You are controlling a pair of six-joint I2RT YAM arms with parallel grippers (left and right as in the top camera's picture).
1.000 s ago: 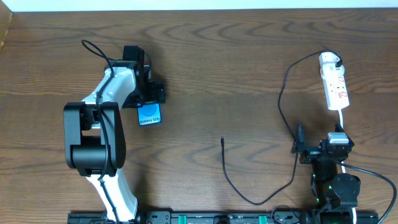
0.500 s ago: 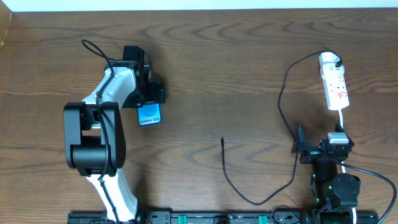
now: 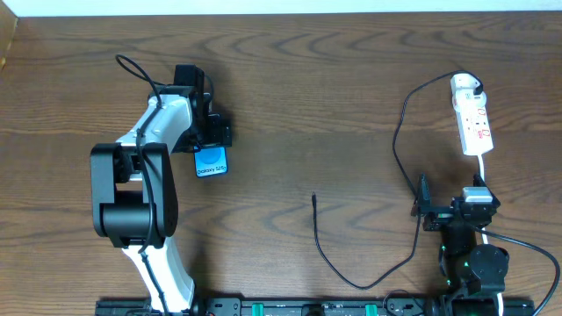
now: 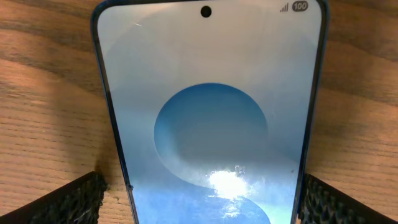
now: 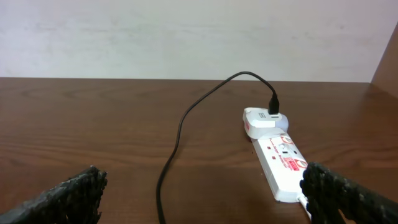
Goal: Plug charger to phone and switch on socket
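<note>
Nothing has moved since a second ago; everything sits exactly as it did. My left gripper (image 3: 211, 136) is spread wide and straddles the phone (image 3: 211, 162), which lies flat, screen up, at the upper left of the overhead view. My right gripper (image 5: 208, 198) gapes wide too, holding nothing, at lower right. The charger (image 3: 397, 145) is plugged into the socket (image 3: 477, 127) at upper right, and its cable loops down to a loose tip at lower centre.

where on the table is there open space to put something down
Bare table spans the middle, between the phone and the charger cable's loop, above its loose tip; the far-left edge is bare too. Crowded on the right, where the cable loops past the socket.
</note>
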